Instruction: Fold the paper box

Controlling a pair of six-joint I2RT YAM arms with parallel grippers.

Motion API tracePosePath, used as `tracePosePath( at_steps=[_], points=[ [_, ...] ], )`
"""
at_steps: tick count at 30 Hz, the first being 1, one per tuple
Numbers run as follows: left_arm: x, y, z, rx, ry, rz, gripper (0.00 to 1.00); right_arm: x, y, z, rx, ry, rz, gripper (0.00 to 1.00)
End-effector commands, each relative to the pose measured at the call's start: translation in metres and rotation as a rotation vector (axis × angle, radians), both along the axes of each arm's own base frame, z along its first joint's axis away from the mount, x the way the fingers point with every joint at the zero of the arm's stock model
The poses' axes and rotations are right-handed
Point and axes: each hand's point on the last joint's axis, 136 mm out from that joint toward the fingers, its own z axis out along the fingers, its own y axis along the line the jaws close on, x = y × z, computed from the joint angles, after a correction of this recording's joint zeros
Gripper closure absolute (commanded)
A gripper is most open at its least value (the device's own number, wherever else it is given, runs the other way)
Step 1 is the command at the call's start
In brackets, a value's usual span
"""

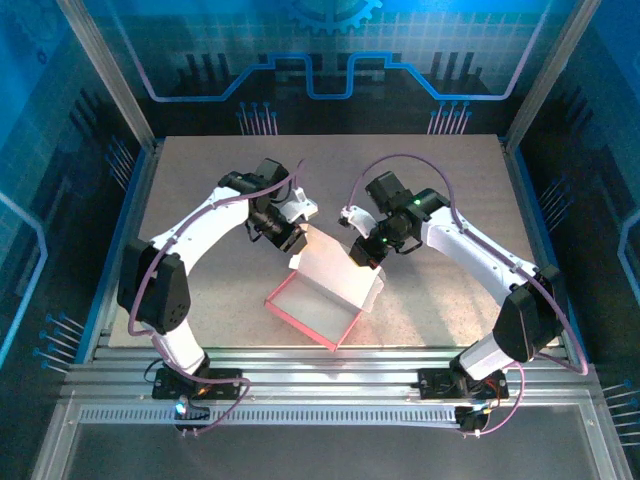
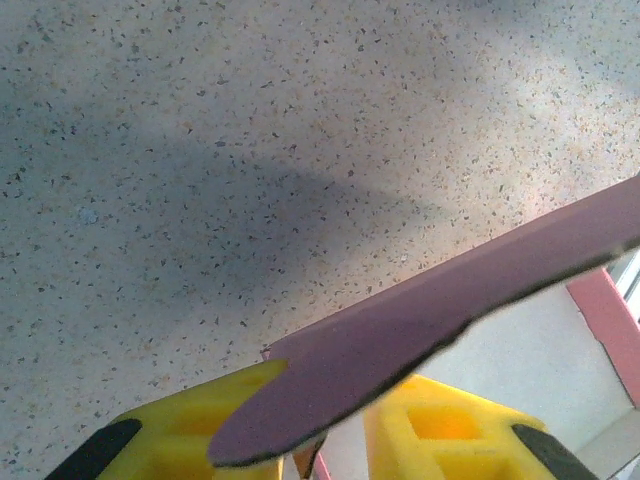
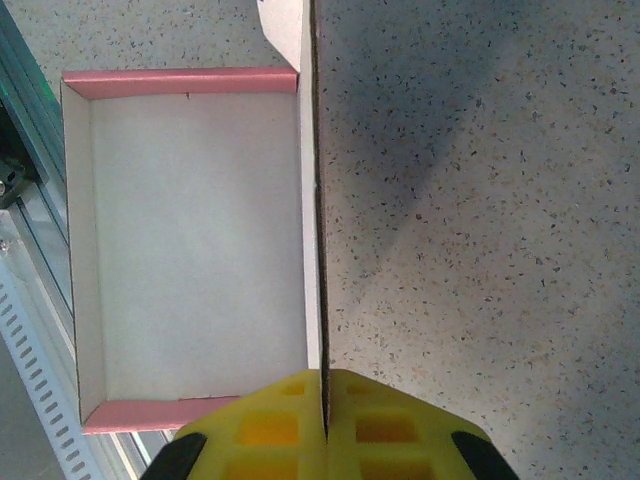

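Speckled beige-grey table [image 1: 200, 180], matte, bordered by ribbed metal rails along the near edge. Carries the paper box [image 1: 325, 295] directly, near the middle and closer to the near edge, turned at an angle to the table's sides. Sits on its flat base, whitish inside facing up, low pink walls around it, one taller panel standing up on the far side.

A shallow pink cardboard box [image 1: 320, 300] with a whitish inside lies open-topped and skewed near the speckled table's [image 1: 200, 170] front edge, 3 low walls raised, 1 taller rear flap upright.
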Motion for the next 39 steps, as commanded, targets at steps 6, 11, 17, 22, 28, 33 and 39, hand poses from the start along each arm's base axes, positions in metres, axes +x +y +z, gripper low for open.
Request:
tracePosePath(
  at_steps=[6, 11, 17, 22, 28, 33, 39],
  points=[
    [0.000, -0.004, 0.018, -0.051, -0.021, -0.015, 0.75, 0.002, 0.005, 0.007, 0.009, -0.030, 0.022, 1.00],
    [0.002, -0.008, 0.020, -0.068, -0.030, -0.016, 0.79, 0.002, 0.007, 0.009, 0.017, -0.035, 0.024, 1.00],
    [0.007, -0.006, 0.014, -0.026, -0.068, 0.000, 0.87, 0.006, 0.007, 0.013, 0.030, -0.050, -0.002, 0.90],
    [0.012, -0.002, 0.014, 0.006, -0.141, 0.022, 0.95, 0.015, 0.007, 0.023, 0.074, -0.081, -0.061, 0.80],
    [0.017, -0.002, 0.018, 0.032, -0.232, 0.036, 0.95, 0.022, 0.001, 0.024, 0.103, -0.082, -0.122, 0.67],
    [0.016, 0.000, 0.014, 0.063, -0.258, 0.034, 0.95, 0.035, -0.018, 0.022, 0.103, -0.088, -0.230, 0.56],
    [0.016, -0.001, 0.008, 0.078, -0.252, 0.028, 0.94, 0.024, -0.038, 0.026, 0.187, -0.062, -0.280, 0.41]
  ],
)
